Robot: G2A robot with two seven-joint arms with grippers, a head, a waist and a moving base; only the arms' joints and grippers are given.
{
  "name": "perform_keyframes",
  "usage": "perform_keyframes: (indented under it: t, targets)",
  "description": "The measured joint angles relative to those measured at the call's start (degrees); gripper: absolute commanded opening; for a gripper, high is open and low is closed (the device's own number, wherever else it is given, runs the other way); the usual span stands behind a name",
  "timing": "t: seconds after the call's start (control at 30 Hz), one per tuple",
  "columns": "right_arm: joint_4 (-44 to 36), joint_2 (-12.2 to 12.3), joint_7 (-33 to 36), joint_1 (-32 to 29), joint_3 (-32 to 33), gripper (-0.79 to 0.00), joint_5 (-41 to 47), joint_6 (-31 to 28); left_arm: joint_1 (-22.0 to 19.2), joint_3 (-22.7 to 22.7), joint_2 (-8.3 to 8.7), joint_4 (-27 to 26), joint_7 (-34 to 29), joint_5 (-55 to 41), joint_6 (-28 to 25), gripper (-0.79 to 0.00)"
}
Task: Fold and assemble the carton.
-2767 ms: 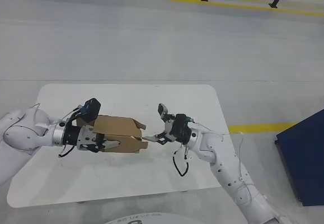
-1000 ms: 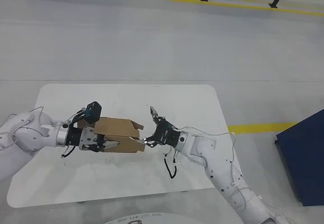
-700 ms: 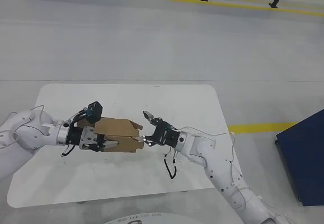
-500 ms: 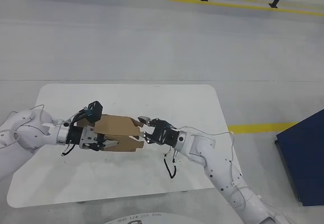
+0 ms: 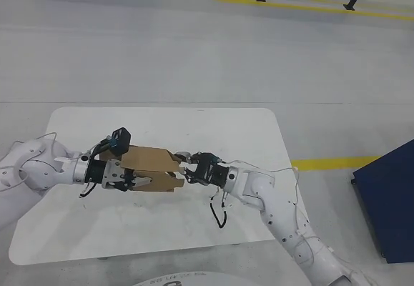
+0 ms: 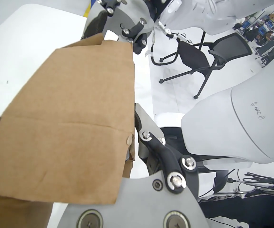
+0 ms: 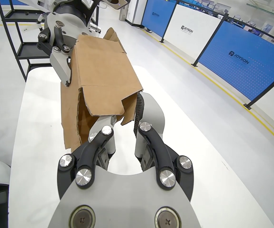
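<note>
Closing in from 3 o'clock, your right gripper (image 5: 184,166) went from spread to pinching the carton (image 5: 148,166) by its end flap. Left gripper (image 5: 136,179) stayed clamped at 9 o'clock, over the table (image 5: 228,129) centre. Flap folding looked ready.

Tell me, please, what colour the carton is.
The carton is plain brown, clearest in the right wrist view.

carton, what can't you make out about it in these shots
Inside of the carton: right wrist view, hanging flaps cover the open end.
One jaw of the left gripper: left wrist view, behind the carton.
Carton's rear end: top view, under the wrist camera.
</note>
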Motion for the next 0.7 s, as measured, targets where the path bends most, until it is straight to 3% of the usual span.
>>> perform_keyframes:
  t: [0.17,0.53,0.7]
  targets:
    - [0.4,0.1,1.3,0.8,0.0,-0.449,1.2,-3.0,-0.1,0.1,0.11,0.0,2.0,1.4,0.0,-0.785]
    - [2.5,0.1,1.8,1.7,0.9,-0.477,7.4,-5.4,-0.2,-0.1,0.5,0.2,7.8,7.7,0.0,-0.785]
    - [2.9,0.1,3.3,2.3,0.9,-0.548,9.1,-6.6,-0.1,-0.3,0.73,0.2,11.0,11.4,0.0,-0.785]
